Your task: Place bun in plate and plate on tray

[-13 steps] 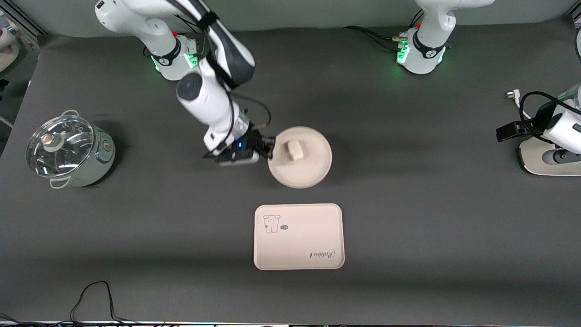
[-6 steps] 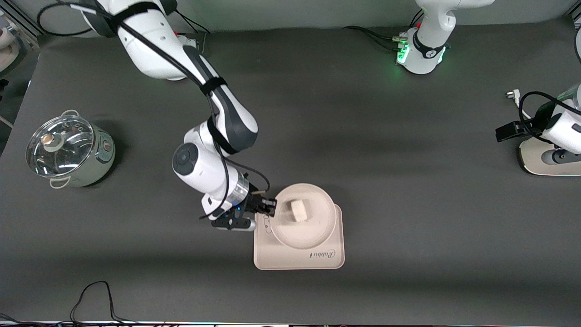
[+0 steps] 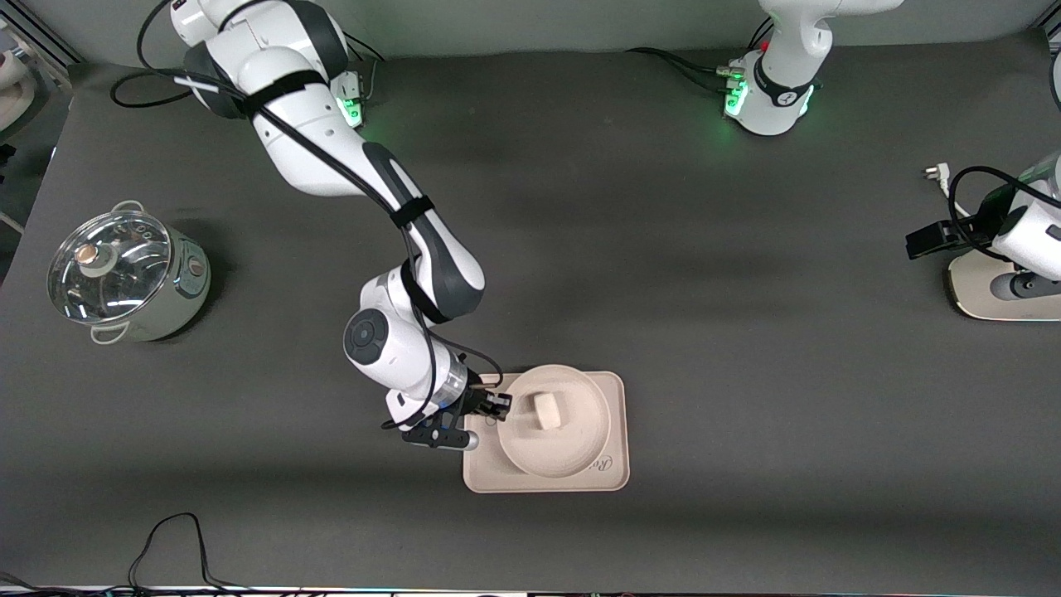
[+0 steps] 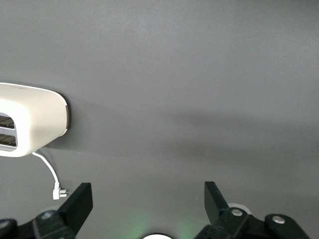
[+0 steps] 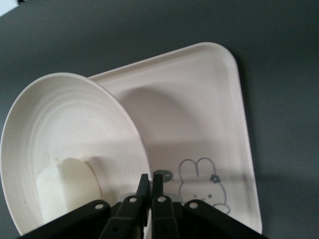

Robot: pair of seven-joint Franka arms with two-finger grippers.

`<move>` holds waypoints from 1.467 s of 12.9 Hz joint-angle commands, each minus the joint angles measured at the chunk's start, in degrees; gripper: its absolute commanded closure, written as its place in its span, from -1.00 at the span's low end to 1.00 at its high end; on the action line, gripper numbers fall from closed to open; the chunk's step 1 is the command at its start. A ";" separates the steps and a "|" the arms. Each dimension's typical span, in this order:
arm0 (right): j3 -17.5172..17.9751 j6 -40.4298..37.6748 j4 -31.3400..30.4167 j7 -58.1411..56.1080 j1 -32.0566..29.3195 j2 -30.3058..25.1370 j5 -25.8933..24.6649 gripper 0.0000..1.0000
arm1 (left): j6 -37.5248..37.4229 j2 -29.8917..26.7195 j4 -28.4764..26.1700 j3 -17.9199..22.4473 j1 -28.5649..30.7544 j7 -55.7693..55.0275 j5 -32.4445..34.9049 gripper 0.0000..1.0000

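Observation:
The round cream plate (image 3: 557,435) lies over the cream-pink tray (image 3: 615,473) with the small white bun (image 3: 547,410) in it. My right gripper (image 3: 499,405) is shut on the plate's rim at the edge toward the right arm's end of the table. In the right wrist view the fingers (image 5: 157,185) pinch the rim of the plate (image 5: 75,124), the bun (image 5: 67,189) sits inside, and the tray (image 5: 209,99) with its rabbit drawing (image 5: 202,181) lies below. My left gripper (image 4: 148,199) is open and empty, waiting at the left arm's end of the table.
A pot with a glass lid (image 3: 124,274) stands near the right arm's end of the table. A white toaster (image 3: 1007,294) with a cord and plug (image 4: 59,190) sits at the left arm's end; it also shows in the left wrist view (image 4: 30,122).
My right gripper has carried the plate with the bun from the middle of the table toward the front camera and down over the tray. The left arm has not moved.

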 commanded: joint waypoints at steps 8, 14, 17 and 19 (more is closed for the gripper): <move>0.40 2.31 2.74 -1.23 0.15 4.94 1.99 -0.56 | 4.10 -9.57 -10.04 -0.85 -0.64 -0.37 -1.90 -1.00; -0.56 -6.70 0.64 -0.88 -0.47 -1.90 1.55 -1.00 | 3.85 -9.58 -10.14 -0.93 -0.73 -0.37 -1.81 -1.00; -3.55 -23.12 -0.77 -1.05 -1.25 -11.03 -3.52 -1.00 | 3.77 -9.58 -9.71 -0.85 -0.46 -0.37 -1.90 -1.00; -3.55 -33.68 -4.35 -1.32 -3.01 -20.50 -9.85 -1.00 | 3.42 -9.58 -9.18 -0.85 -0.29 0.68 -1.73 -1.00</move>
